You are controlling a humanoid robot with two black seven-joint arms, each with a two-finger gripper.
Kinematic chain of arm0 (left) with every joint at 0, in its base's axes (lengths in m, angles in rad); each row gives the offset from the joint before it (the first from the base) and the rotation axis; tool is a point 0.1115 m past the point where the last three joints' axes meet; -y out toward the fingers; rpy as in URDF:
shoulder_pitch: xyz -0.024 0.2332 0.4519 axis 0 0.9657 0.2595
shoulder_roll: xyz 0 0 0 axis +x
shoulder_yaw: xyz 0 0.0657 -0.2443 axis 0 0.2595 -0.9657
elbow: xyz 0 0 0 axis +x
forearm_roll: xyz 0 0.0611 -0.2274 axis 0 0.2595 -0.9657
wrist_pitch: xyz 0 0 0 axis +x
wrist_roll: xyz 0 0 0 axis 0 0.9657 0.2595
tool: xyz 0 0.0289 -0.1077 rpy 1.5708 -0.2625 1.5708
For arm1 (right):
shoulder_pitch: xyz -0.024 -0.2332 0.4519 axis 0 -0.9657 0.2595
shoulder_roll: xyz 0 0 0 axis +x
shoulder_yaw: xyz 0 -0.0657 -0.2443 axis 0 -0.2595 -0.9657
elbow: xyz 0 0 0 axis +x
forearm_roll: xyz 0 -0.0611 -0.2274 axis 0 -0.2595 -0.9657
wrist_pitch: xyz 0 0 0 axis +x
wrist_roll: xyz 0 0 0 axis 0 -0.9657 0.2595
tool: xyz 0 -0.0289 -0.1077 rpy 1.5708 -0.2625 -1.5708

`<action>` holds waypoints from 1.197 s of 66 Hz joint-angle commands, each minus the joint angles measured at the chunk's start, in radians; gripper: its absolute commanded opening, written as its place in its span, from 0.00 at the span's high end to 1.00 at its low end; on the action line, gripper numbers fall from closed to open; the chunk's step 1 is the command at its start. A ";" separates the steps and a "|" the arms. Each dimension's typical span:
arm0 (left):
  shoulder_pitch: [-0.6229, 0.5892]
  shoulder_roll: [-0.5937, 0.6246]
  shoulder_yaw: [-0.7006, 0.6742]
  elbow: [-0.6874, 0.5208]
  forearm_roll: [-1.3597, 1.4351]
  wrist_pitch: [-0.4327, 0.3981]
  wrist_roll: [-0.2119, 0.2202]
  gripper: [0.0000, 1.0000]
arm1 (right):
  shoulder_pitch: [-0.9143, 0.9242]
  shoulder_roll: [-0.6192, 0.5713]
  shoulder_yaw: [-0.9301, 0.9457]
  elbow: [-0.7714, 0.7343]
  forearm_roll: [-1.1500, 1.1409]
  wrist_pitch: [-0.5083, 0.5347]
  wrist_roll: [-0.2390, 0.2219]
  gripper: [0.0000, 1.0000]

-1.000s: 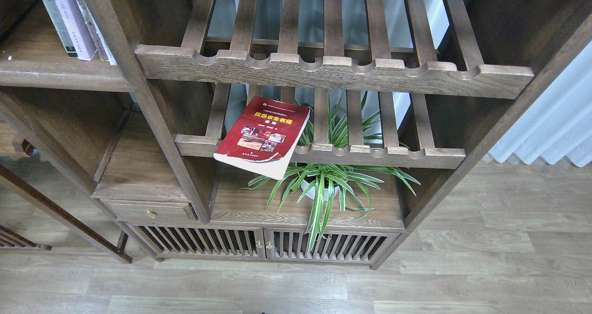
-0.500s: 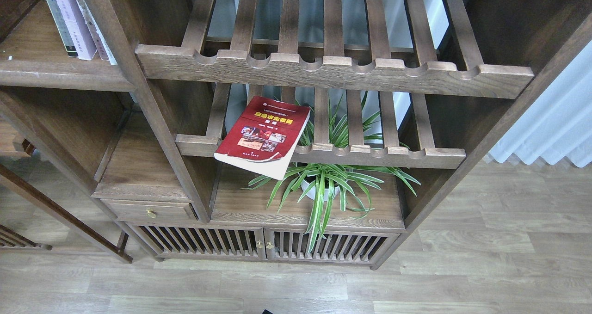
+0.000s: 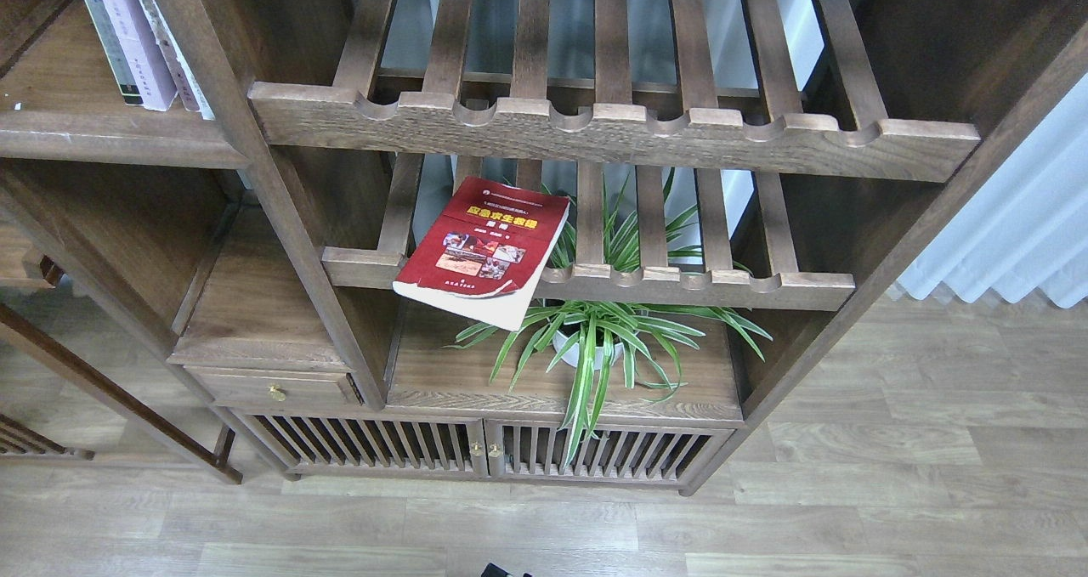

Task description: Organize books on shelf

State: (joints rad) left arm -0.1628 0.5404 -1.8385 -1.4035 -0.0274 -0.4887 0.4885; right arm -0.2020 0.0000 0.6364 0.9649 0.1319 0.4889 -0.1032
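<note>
The red book [image 3: 482, 252] with a yellow title and photos lies face up on the lower slatted rack [image 3: 680, 286], tilted, with its near corner hanging over the front rail. The flat dark-brown shelf [image 3: 110, 139] is at the upper left. Several upright books stand on it, among them a pale lavender-white one [image 3: 136, 42]. The black-bordered book with the cartoon cover is out of view. Neither gripper is in view; only a small black part [image 3: 501, 571] shows at the bottom edge, and I cannot tell what it is.
An upper slatted rack [image 3: 612, 135] overhangs the red book. A potted spider plant [image 3: 595, 339] stands on the board below the book. A small drawer [image 3: 272, 386] and slatted cabinet doors [image 3: 476, 449] are lower down. Wooden floor lies in front; a white curtain [image 3: 1020, 220] hangs at the right.
The small black part at the bottom edge has come slightly further into view. The red book and the shelf have not moved.
</note>
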 commanded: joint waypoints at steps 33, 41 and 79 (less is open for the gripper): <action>0.253 -0.218 0.045 0.057 0.003 0.000 0.000 0.00 | 0.137 0.000 0.016 -0.008 0.069 0.000 0.020 0.01; 0.266 -0.266 0.050 0.106 0.000 0.000 0.000 0.00 | 0.184 0.000 0.019 -0.011 0.069 0.000 0.020 0.01; 0.276 -0.324 0.042 0.265 -0.062 0.000 0.000 0.00 | 0.368 0.000 0.051 -0.005 0.066 0.000 0.082 0.01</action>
State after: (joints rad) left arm 0.1143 0.2140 -1.7910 -1.1513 -0.0735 -0.4887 0.4887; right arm 0.1133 0.0000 0.6877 0.9573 0.1990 0.4884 -0.0360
